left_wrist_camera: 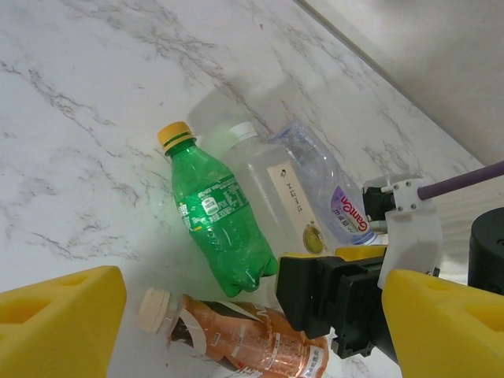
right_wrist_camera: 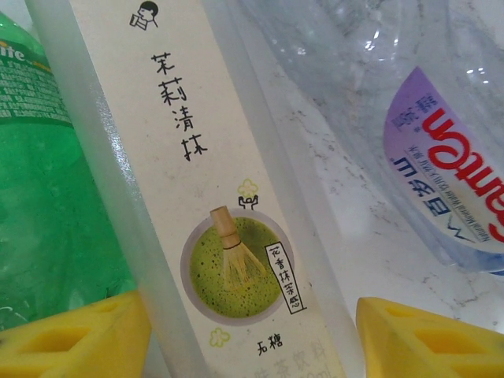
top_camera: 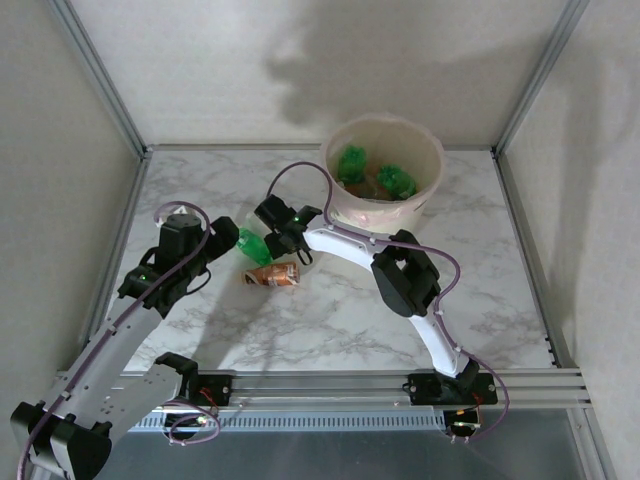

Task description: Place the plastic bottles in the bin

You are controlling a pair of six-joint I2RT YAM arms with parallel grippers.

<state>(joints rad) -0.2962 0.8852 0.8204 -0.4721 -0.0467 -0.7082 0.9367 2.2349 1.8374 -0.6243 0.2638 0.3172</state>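
Lying flat, green bottle [left_wrist_camera: 216,224], cap up-left.

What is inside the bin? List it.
Inside the bin: a green bottle at left, another green bottle at right, something brownish between them. Anything beneath them is covered, and the near wall hides the bin's floor.

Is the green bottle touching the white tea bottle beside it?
Touching. Left wrist view shows the green bottle pressed along the white tea bottle, no gap between them.
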